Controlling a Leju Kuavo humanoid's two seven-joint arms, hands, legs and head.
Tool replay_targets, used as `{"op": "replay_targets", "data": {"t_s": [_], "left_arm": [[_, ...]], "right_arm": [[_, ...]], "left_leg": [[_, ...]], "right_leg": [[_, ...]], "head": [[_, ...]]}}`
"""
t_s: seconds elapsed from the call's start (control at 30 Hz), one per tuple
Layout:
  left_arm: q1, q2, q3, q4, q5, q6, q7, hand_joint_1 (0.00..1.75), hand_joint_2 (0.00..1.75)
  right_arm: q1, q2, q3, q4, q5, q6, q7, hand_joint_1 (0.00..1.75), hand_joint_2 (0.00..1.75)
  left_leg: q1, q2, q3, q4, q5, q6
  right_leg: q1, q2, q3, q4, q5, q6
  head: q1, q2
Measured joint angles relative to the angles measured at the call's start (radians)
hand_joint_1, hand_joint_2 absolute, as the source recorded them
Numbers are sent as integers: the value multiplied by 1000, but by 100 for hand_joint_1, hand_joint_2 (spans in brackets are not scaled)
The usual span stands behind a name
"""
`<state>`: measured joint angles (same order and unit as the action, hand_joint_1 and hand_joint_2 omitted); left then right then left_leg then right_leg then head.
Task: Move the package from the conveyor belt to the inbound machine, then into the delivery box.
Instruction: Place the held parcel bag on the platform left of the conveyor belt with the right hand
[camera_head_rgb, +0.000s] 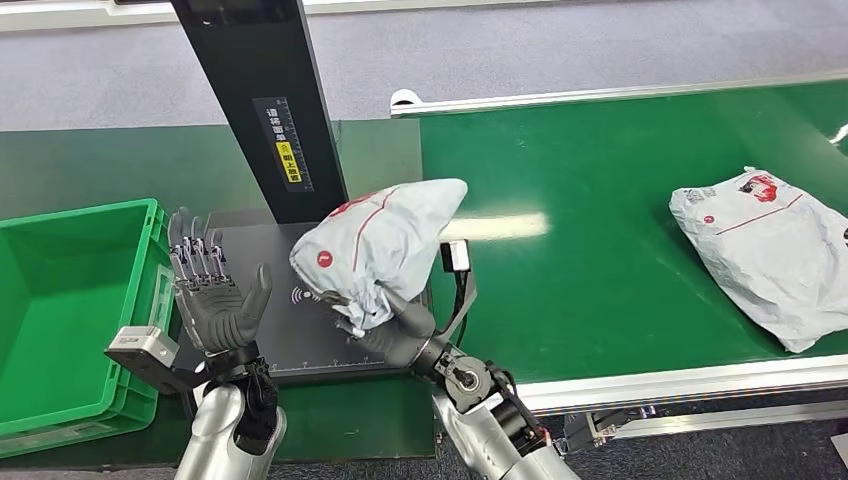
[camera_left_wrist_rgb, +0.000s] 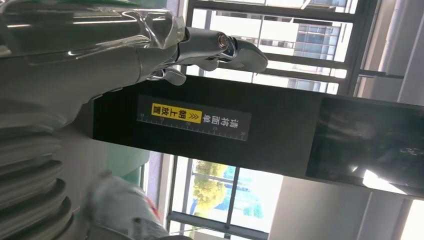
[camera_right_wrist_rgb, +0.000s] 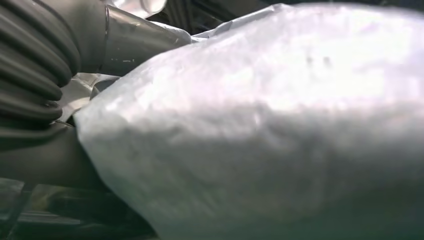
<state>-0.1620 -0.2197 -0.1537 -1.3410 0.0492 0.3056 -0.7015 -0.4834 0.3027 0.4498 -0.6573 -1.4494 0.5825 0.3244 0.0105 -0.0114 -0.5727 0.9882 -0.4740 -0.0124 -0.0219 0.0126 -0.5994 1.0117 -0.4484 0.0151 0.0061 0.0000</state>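
Above the black plate of the inbound machine (camera_head_rgb: 300, 345), the right hand (camera_head_rgb: 385, 325) grips a grey-white package (camera_head_rgb: 380, 245) from beneath, its thumb and fingers closed on the package's lower end, so the bag stands tilted over the plate and just in front of the machine's dark upright post (camera_head_rgb: 265, 100). Whether the package's bottom touches the plate is hard to tell. At the plate's left edge, the left hand (camera_head_rgb: 212, 290) is raised with its thumb side turned toward the package, fingers apart and holding nothing, a clear gap between them. Left of the machine sits the green delivery box (camera_head_rgb: 40, 400). Right of the machine, on the green conveyor belt (camera_head_rgb: 570, 280), lies a second package (camera_head_rgb: 770, 250).
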Motion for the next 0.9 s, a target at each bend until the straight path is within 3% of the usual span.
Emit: {"op": "replay_targets", "data": {"t_s": [0.4, 0.53, 0.73, 0.9], "left_arm": [[0, 3, 37, 3, 17, 56, 0, 0, 175], [0, 5, 81, 2, 25, 65, 0, 0, 175], [1, 7, 117, 2, 25, 66, 0, 0, 175], [6, 8, 126, 2, 25, 69, 0, 0, 175]], "right_arm": [[45, 25, 152, 126, 70, 84, -35, 171, 175], [46, 22, 209, 167, 101, 68, -81, 4, 175], [45, 18, 255, 199, 140, 5, -121, 0, 175], [44, 16, 285, 210, 203, -26, -212, 0, 175]], "left_leg": [[0, 0, 0, 0, 0, 0], [0, 0, 0, 0, 0, 0], [0, 0, 0, 0, 0, 0], [0, 0, 0, 0, 0, 0]], "right_leg": [[0, 0, 0, 0, 0, 0], [0, 0, 0, 0, 0, 0], [0, 0, 0, 0, 0, 0], [0, 0, 0, 0, 0, 0]], "head": [[0, 0], [1, 0], [1, 0], [0, 0]]}}
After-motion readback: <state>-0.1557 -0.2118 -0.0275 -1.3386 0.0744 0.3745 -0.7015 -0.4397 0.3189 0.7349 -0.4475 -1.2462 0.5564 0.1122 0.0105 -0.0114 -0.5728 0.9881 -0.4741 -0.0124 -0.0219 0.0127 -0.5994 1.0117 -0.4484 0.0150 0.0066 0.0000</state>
